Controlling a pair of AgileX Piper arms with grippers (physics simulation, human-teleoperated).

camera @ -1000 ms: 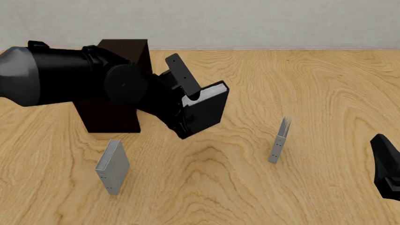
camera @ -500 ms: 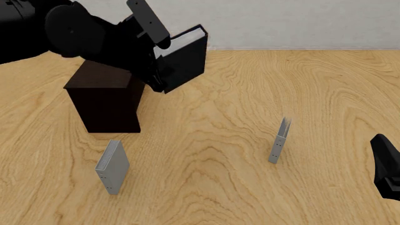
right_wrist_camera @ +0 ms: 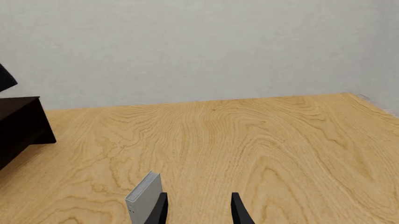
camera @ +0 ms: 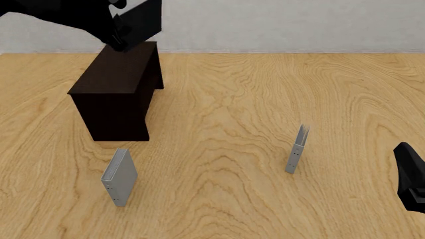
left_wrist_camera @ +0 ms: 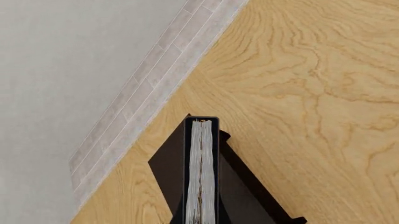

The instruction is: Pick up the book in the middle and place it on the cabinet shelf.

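The thick black book (camera: pixel 142 20) hangs tilted at the top left of the front view, just above the far end of the dark cabinet shelf (camera: pixel 119 74). My left gripper (camera: pixel 118 27) is shut on it, partly cut off by the frame's top. In the left wrist view the book's white page edge (left_wrist_camera: pixel 201 177) faces the camera, with the cabinet (left_wrist_camera: pixel 249 196) dark behind it. My right gripper (right_wrist_camera: pixel 199 205) is open and holds nothing, low at the right edge of the front view (camera: pixel 410 179).
One thin grey book (camera: pixel 119 177) stands in front of the cabinet. Another grey book (camera: pixel 297 149) stands at centre right, to the left of my right gripper's fingers (right_wrist_camera: pixel 145 198). A pale wall (camera: pixel 279 25) bounds the table's far edge.
My left arm has lifted the black book up and to the left, from beside the cabinet to above its far top edge. The right arm has not moved.
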